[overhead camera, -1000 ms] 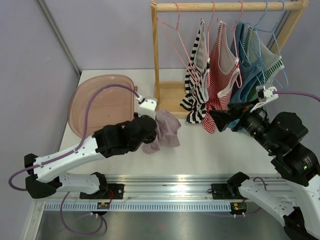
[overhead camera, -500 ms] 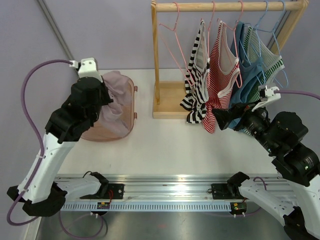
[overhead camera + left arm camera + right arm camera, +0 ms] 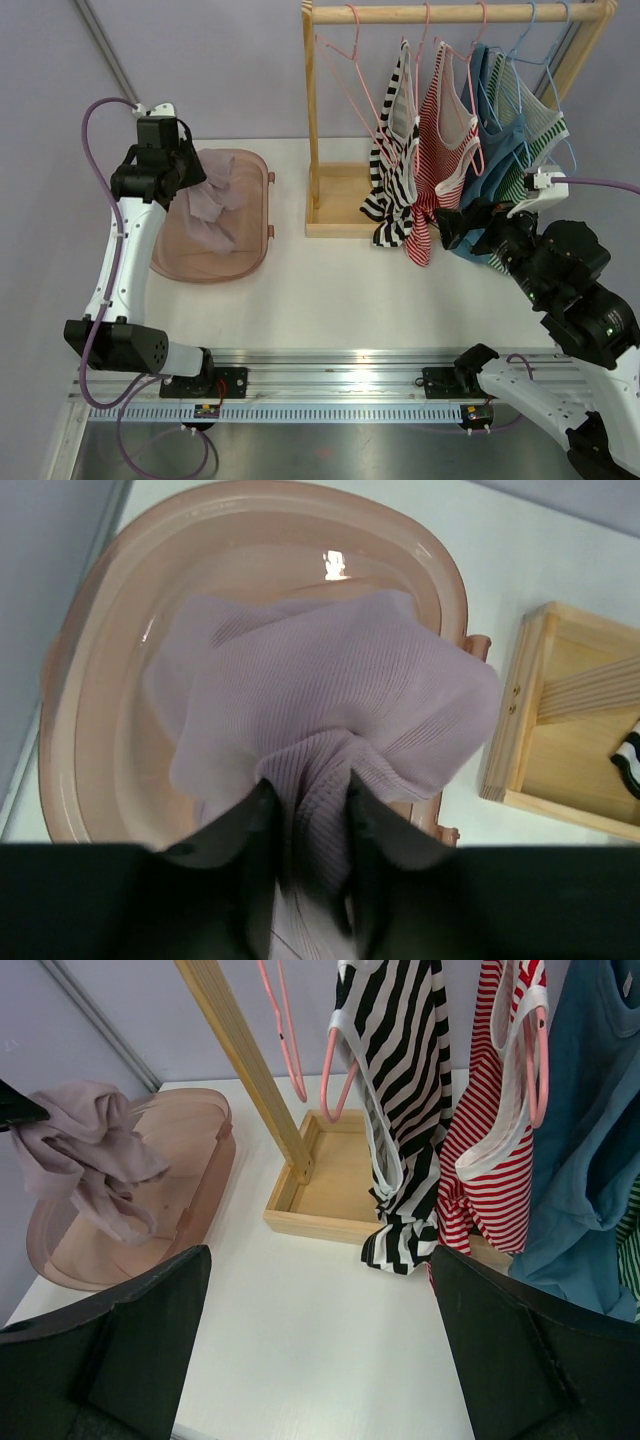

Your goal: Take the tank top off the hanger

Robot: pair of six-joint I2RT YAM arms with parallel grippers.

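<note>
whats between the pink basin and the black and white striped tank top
The wooden rack's upright post and base tray, plus bare table; the top view shows it.

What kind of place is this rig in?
Probably a robot lab bench: plain lilac walls, white tabletop with a metal rail at its near edge, a wooden garment rack staged with striped tank tops.

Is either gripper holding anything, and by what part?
Left gripper pinches the lilac tank top by a bunched fold, above the pink tub. Right gripper holds nothing.
</note>
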